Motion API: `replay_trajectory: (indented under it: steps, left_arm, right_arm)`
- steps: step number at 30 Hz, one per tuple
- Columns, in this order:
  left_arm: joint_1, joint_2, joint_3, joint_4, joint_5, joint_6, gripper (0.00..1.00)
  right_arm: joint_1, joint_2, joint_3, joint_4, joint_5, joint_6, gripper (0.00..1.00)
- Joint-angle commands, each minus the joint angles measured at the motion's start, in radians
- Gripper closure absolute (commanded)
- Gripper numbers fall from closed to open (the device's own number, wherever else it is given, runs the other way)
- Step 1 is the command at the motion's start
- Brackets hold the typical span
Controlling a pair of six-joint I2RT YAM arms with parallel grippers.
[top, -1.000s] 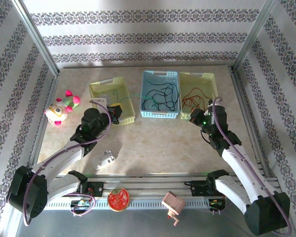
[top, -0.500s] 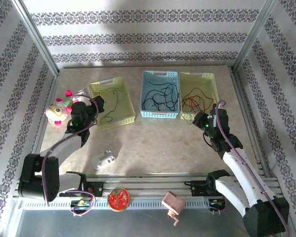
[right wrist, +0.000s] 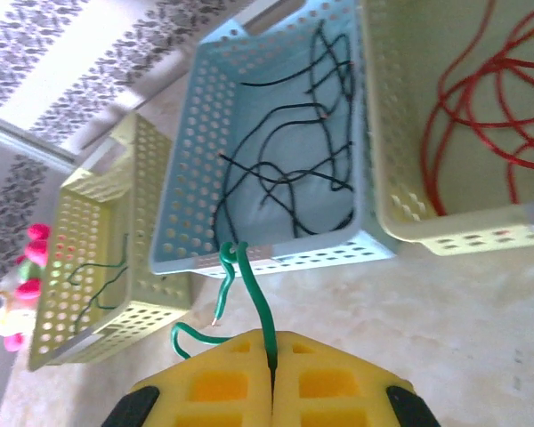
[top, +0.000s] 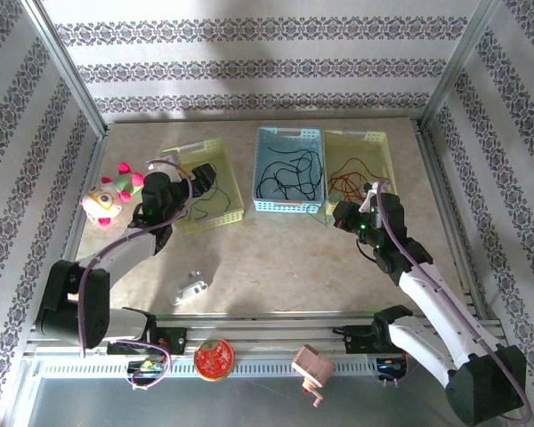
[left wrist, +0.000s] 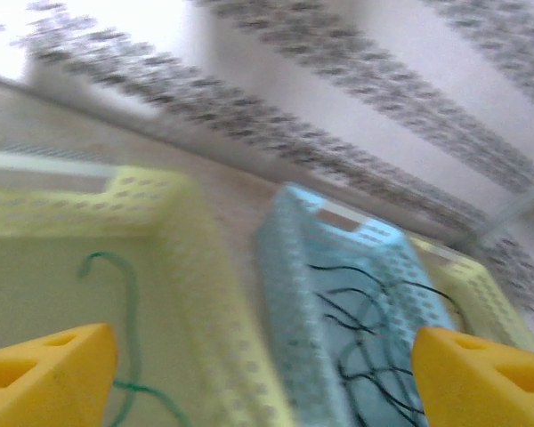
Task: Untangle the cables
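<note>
right gripper (right wrist: 271,369) clamps a green cable (right wrist: 254,294) just beside blue basket (right wrist: 182,178); left gripper (left wrist: 262,369) w/ jaws apart over yellow basket (left wrist: 205,267). thin cable may slip out or snag in holes, esp. if pulled fast

bright even light, top and right wrist views sharp, left wrist view motion-blurred, washed-out upper wall

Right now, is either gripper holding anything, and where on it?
The right gripper pinches a green cable partway along its length, with the free end looping loose. The left gripper is open and holds nothing.
</note>
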Motion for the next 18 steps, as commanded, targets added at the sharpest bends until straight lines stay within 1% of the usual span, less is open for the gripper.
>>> replay_trajectory:
  steps: [1,3,6,9,14,18]
  left_arm:
    - [-0.070,-0.036,0.058,-0.085,0.169,0.099,0.14]
    - [-0.118,-0.022,0.060,-0.085,0.286,0.097,0.16]
    - [-0.192,0.006,0.050,-0.070,0.430,0.112,0.17]
    - [-0.244,0.051,0.053,-0.060,0.546,0.110,0.17]
    - [-0.293,0.150,0.067,0.041,0.644,0.041,0.20]
    - [-0.319,0.215,0.111,0.040,0.647,0.044,0.24]
  right_arm:
    - [0.006,0.033,0.019,0.138,-0.128,0.028,1.00]
    - [0.009,0.065,0.024,0.183,-0.188,0.047,1.00]
    - [0.015,0.104,0.032,0.234,-0.245,0.075,1.00]
    - [0.019,0.141,0.042,0.260,-0.288,0.103,1.00]
    - [0.042,0.181,0.058,0.291,-0.333,0.119,1.00]
    - [0.075,0.202,0.070,0.312,-0.346,0.125,1.00]
